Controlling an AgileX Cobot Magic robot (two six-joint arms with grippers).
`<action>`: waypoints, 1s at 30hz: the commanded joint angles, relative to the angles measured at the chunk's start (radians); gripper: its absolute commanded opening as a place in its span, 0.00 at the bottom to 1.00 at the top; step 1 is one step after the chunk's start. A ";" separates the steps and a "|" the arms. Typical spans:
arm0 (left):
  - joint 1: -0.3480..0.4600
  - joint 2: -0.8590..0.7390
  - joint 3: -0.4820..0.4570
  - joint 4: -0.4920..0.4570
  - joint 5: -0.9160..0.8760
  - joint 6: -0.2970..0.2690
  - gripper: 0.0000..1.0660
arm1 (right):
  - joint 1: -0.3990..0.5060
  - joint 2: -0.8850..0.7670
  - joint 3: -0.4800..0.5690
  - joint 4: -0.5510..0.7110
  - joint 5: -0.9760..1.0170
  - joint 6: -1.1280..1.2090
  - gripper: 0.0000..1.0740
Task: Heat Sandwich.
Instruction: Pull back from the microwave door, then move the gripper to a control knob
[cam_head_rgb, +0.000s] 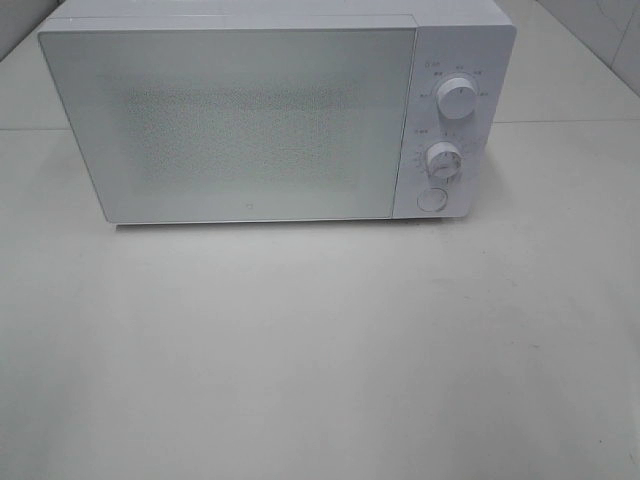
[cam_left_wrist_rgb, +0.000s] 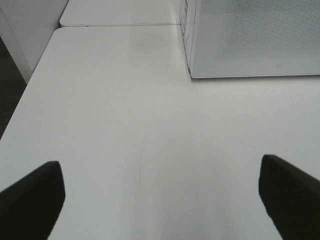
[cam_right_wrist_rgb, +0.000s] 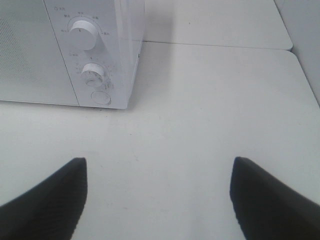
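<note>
A white microwave (cam_head_rgb: 250, 120), door shut, stands at the far side of my desk (cam_head_rgb: 320, 350). My left pincer (cam_left_wrist_rgb: 161, 187) and right pincer (cam_right_wrist_rgb: 159, 177) hover near, both spread wide and empty.

One white microwave (cam_head_rgb: 270, 120), two dials, upper dial (cam_head_rgb: 457, 101) and lower dial (cam_head_rgb: 442, 159), one round button (cam_head_rgb: 432, 199), one surface (cam_head_rgb: 320, 350), two end effectors, left end effector (cam_left_wrist_rgb: 159, 160) and right end effector (cam_right_wrist_rgb: 159, 160), two fingers (cam_left_wrist_rgb: 35, 200) each
</note>
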 joint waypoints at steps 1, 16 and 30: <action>0.004 -0.024 0.002 -0.005 -0.007 -0.005 0.95 | -0.006 0.065 -0.004 0.002 -0.082 0.012 0.71; 0.004 -0.024 0.002 -0.005 -0.007 -0.005 0.95 | -0.006 0.376 -0.004 0.003 -0.435 0.019 0.71; 0.004 -0.024 0.002 -0.005 -0.007 -0.005 0.95 | -0.004 0.658 0.026 0.024 -0.907 -0.005 0.71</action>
